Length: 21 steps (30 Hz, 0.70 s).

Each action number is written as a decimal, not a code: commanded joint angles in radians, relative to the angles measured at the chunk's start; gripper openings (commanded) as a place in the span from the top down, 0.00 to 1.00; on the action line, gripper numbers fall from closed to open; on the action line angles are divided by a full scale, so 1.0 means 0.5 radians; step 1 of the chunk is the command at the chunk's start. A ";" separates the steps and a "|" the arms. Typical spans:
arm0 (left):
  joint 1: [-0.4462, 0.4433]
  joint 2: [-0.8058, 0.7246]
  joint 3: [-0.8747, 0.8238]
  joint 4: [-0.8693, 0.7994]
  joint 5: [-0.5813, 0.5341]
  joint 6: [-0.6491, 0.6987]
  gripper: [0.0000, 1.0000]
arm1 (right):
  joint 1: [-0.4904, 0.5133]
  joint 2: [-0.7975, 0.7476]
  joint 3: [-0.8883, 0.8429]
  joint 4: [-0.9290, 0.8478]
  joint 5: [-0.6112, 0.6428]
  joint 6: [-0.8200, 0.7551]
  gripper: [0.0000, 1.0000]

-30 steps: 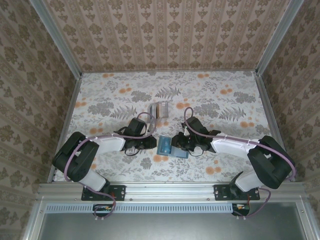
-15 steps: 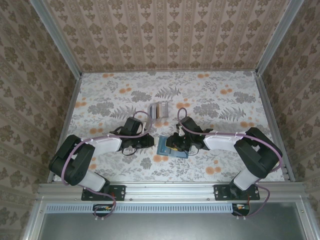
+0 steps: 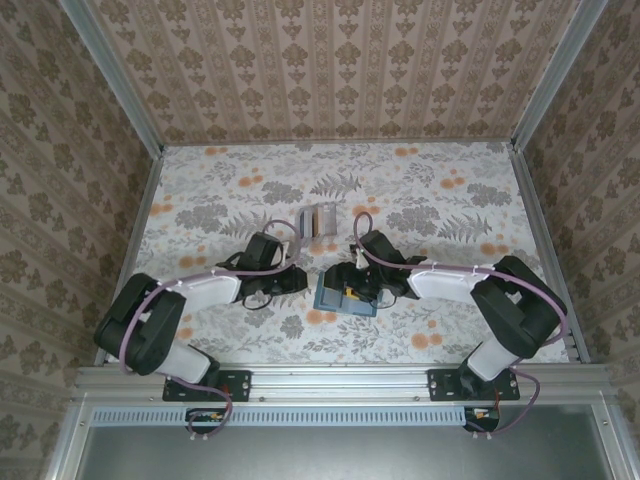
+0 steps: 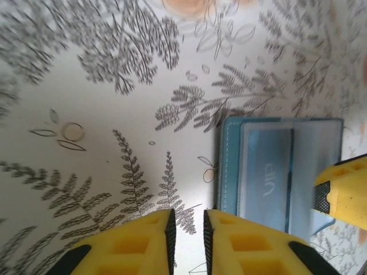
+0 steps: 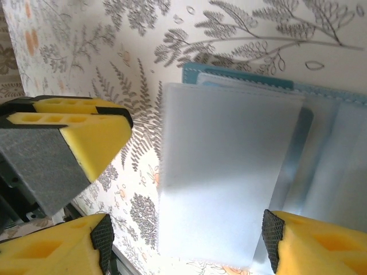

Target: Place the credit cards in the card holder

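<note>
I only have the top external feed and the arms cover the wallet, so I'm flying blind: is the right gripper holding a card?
Observer: No. The right wrist view shows the right gripper open and empty, astride a clear sleeve of the teal wallet.
Operator: And the left gripper?
Observer: The left gripper is empty, jaws a narrow gap apart, over bare table beside the wallet.
Operator: Any card visible?
Observer: In the left wrist view, a blue card lies under a clear sleeve inside the wallet.

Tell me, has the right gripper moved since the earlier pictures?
Yes. In the top view the right gripper has shifted left over the dark teal folding wallet, in front of the fixed clear plastic card holder.
</note>
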 commanded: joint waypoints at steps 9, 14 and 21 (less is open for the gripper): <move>0.167 -0.521 0.085 -0.401 -0.406 0.034 0.54 | -0.024 -0.076 0.502 -0.443 0.505 -0.467 0.26; 0.345 -0.676 0.124 -0.618 -0.454 0.013 0.36 | -0.022 0.154 0.860 -0.477 0.688 -0.640 0.26; 0.423 -0.853 0.167 -0.828 -0.499 0.143 0.18 | -0.026 0.543 1.300 -0.627 0.859 -0.714 0.27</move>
